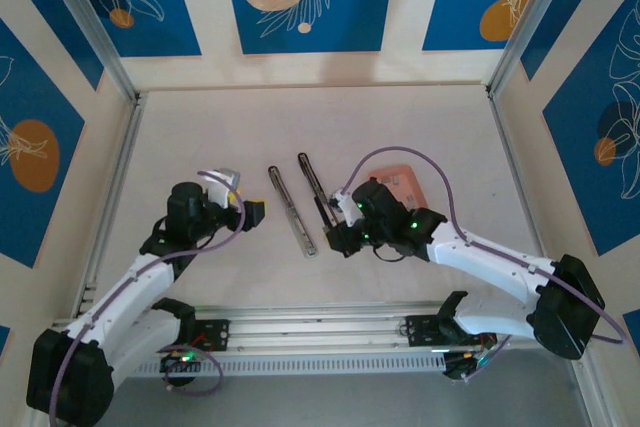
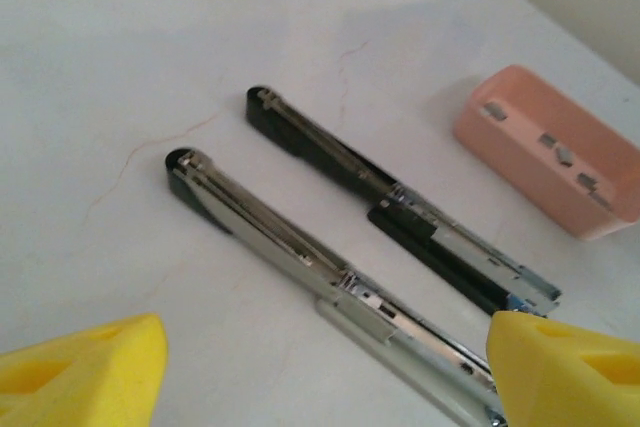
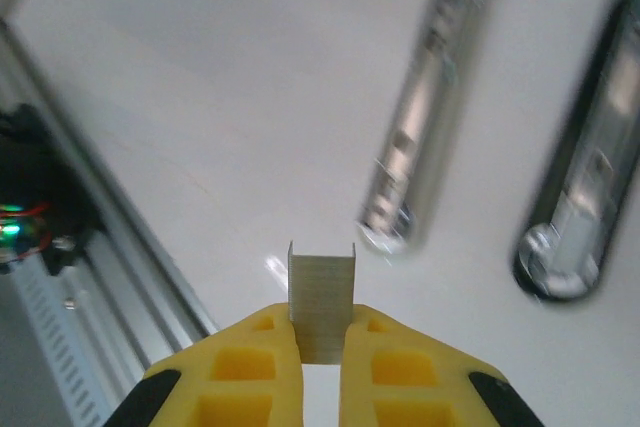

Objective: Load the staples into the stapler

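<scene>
Staples [image 3: 322,287] make a small grey block, low in the middle of the right wrist view. The right tool [image 3: 322,332] squeezes them tight between its yellow fingers. Above them, two long stapler pieces lie side by side on the white table [image 1: 200,127]. One is the silver stapler piece [image 2: 290,242] and the other is the black stapler piece [image 2: 330,152]. Both look blurry in the right wrist view.

The left tool [image 2: 325,347] is spread wide and holds nothing. It hangs beside the silver piece. From above, it sits just left of that piece.

At the right of the left wrist view stands a pink tray [image 2: 520,162]. It has more grey strips [image 2: 562,154] in it.

The step in hand looks like carrying the block of staples over to the stapler. The block is not yet in. Next, the right tool likely needs to line the block up with the long metal slot. Then it can lower the block gently so it slides in straight. Which piece has the slot is hard to tell. The left tool may need to hold that piece steady.
</scene>
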